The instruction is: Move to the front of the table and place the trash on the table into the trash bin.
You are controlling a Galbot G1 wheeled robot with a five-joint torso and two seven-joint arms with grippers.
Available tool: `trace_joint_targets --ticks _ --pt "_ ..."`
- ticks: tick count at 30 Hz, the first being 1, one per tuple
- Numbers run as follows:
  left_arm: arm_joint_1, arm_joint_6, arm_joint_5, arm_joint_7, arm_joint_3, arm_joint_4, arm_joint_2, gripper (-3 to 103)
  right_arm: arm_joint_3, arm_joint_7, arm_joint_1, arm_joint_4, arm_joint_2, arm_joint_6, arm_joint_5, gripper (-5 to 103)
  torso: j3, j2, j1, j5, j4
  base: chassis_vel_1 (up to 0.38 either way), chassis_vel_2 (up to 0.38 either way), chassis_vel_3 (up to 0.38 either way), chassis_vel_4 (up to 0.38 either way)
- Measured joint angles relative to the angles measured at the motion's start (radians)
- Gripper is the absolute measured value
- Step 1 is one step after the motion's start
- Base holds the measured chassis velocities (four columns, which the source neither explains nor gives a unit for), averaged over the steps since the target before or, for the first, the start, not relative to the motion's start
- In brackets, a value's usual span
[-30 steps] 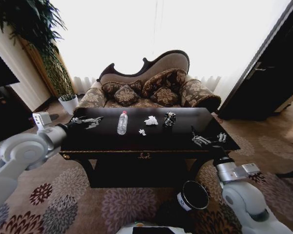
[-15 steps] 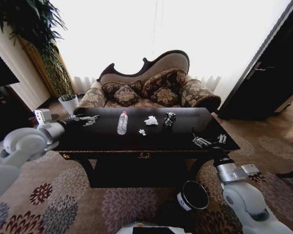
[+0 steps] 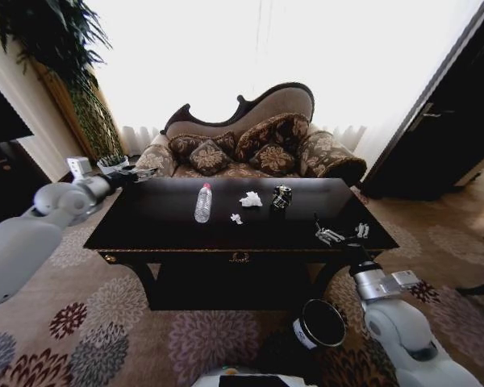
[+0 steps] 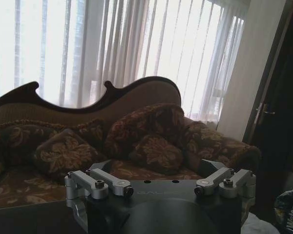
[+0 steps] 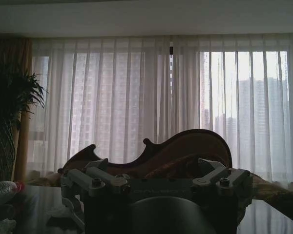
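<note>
While the bin [image 3: 319, 323] sits on the carpet by the robot's base, right of centre and well below the tabletop, you've got nothing in it yet. Right gripper [image 3: 339, 234] hangs over the near right part of the table [image 3: 169, 234], fingers spread wide, holding nothing, about where it was a second ago. The change is on the other side: left gripper [image 3: 137, 172] has swung up and back from over the left end of the table to above its far left corner, toward the plant pot [image 3: 111, 164], and it's away from the litter. It's empty, with its fingers spread wide too. Trash is untouched, all mid-table toward the far edge: bottle [image 3: 202, 201] lying left of centre, small paper scrap [image 3: 236, 218] just beside it, bigger crumpled paper [image 3: 251, 198] and the crushed can [image 3: 281, 196] close together farther right. My read: base is parked at the table front, picking hasn't started. The sofa [image 3: 250, 141] stands behind the table.
</note>
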Motion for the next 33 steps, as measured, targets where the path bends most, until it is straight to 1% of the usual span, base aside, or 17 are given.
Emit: trace_joint_targets --ticks 1,2,4,5,6,7,9,10,12,13,15,17,19,23,24,29,33 --pt "0.000 0.012 -0.014 -0.026 0.002 -0.031 -0.013 100 0.001 0.000 -0.002 0.000 0.001 -0.001 -0.001 100 0.000 0.000 0.000 0.0000 0.0001 0.000 0.000 0.000 0.000" --pt "0.000 0.012 -0.014 -0.026 0.002 -0.031 -0.013 100 0.001 0.000 -0.002 0.000 0.001 -0.001 -0.001 100 0.000 0.000 0.000 0.0000 0.0001 0.000 0.000 0.000 0.000" --pt "0.006 0.044 -0.035 -0.085 0.010 -0.096 -0.025 100 0.003 0.000 -0.002 0.000 0.005 -0.003 -0.005 100 0.000 0.000 0.000 -0.0001 0.0009 0.000 0.000 0.000 0.000" --pt "0.013 0.064 -0.048 -0.133 0.018 -0.128 -0.031 100 0.005 0.000 -0.003 0.000 0.010 -0.004 -0.008 100 0.000 0.000 0.000 -0.0003 0.0012 0.000 0.000 0.000 0.000" --pt "0.019 0.077 -0.057 -0.164 0.022 -0.144 -0.037 100 0.008 0.000 -0.006 0.000 0.014 -0.004 -0.010 100 0.000 0.000 0.000 -0.0002 0.0013 0.000 0.000 0.000 0.000" --pt "0.019 0.077 -0.057 -0.164 0.022 -0.144 -0.037 100 0.008 0.000 -0.006 0.000 0.014 -0.004 -0.010 100 0.000 0.000 0.000 -0.0002 0.0013 0.000 0.000 0.000 0.000" --pt "0.046 0.118 -0.077 -0.248 0.034 -0.180 -0.054 100 0.016 -0.001 -0.016 0.001 0.029 -0.004 -0.015 100 0.000 0.000 0.000 -0.0005 0.0008 0.000 0.000 0.000 0.000" --pt "0.066 0.139 -0.079 -0.276 0.034 -0.196 -0.057 100 0.018 -0.001 -0.018 0.001 0.034 -0.004 -0.017 100 0.000 0.000 0.000 -0.0003 0.0006 0.000 0.000 0.000 0.000" --pt "0.115 0.170 -0.074 -0.319 0.022 -0.221 -0.058 100 0.019 -0.001 -0.020 0.000 0.041 -0.004 -0.021 100 0.000 0.000 0.000 -0.0006 0.0008 0.000 0.000 0.000 0.000" --pt "0.115 0.170 -0.074 -0.319 0.022 -0.221 -0.058 100 0.019 -0.001 -0.020 0.000 0.041 -0.004 -0.021 100 0.000 0.000 0.000 -0.0006 0.0008 0.000 0.000 0.000 0.000" --pt "0.167 0.196 -0.068 -0.353 -0.008 -0.238 -0.055 100 0.018 -0.002 -0.018 -0.005 0.046 -0.003 -0.024 100 0.000 0.000 0.000 -0.0004 0.0010 0.000 0.000 0.000 0.000" --pt "0.202 0.203 -0.057 -0.364 -0.033 -0.238 -0.055 100 0.011 -0.005 -0.015 -0.013 0.049 -0.002 -0.030 100 0.000 0.000 0.000 -0.0006 0.0012 0.000 0.000 0.000 0.000" --pt "0.207 0.202 -0.054 -0.362 -0.037 -0.233 -0.059 100 0.008 -0.006 -0.013 -0.015 0.050 -0.001 -0.032 100 0.000 0.000 0.000 -0.0006 0.0013 0.000 0.000 0.000 0.000" --pt "0.207 0.182 -0.042 -0.327 -0.034 -0.189 -0.086 100 0.003 -0.008 -0.012 -0.017 0.055 0.000 -0.037 100 0.000 0.000 0.000 -0.0005 0.0010 0.000 0.000 0.000 0.000" --pt "0.207 0.182 -0.042 -0.327 -0.034 -0.189 -0.086 100 0.003 -0.008 -0.012 -0.017 0.055 0.000 -0.037 100 0.000 0.000 0.000 -0.0005 0.0010 0.000 0.000 0.000 0.000" --pt "0.154 0.168 -0.023 -0.289 0.028 -0.131 -0.125 100 0.011 -0.009 -0.022 -0.013 0.058 0.003 -0.037 100 0.000 0.000 0.000 -0.0005 0.0009 0.000 0.000 0.000 0.000" --pt "0.128 0.165 -0.011 -0.281 0.061 -0.100 -0.148 100 0.016 -0.010 -0.030 -0.009 0.065 0.007 -0.037 100 0.000 0.000 0.000 -0.0005 0.0008 0.000 0.000 0.000 0.000"
